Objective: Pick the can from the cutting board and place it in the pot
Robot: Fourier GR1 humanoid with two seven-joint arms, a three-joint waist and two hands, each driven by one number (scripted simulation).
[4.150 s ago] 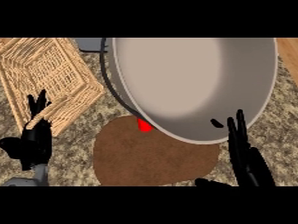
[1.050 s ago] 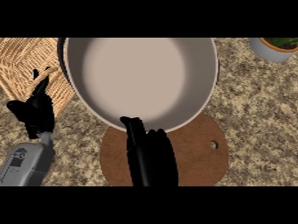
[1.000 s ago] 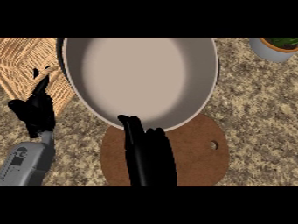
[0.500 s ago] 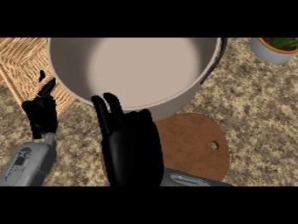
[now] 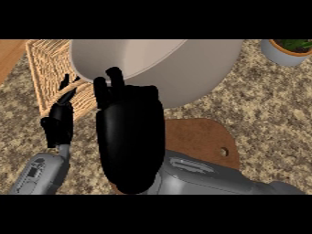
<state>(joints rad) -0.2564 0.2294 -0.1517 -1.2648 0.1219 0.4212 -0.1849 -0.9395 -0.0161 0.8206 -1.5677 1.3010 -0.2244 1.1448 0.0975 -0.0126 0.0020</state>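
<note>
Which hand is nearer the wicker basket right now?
Left. The left hand sits at the wicker basket's near edge, its fingertips overlapping it. The right hand is further right, over the cutting board, fingertips at the pot's rim.

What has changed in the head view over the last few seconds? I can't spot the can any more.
The right hand has risen from the cutting board and now fills the middle of the view, fingers up against the pot. The red can seen at the pot's rim earlier shows nowhere now; whether the hand holds it cannot be told. The view has shifted, so the potted plant appears. The left hand stays by the wicker basket.
</note>
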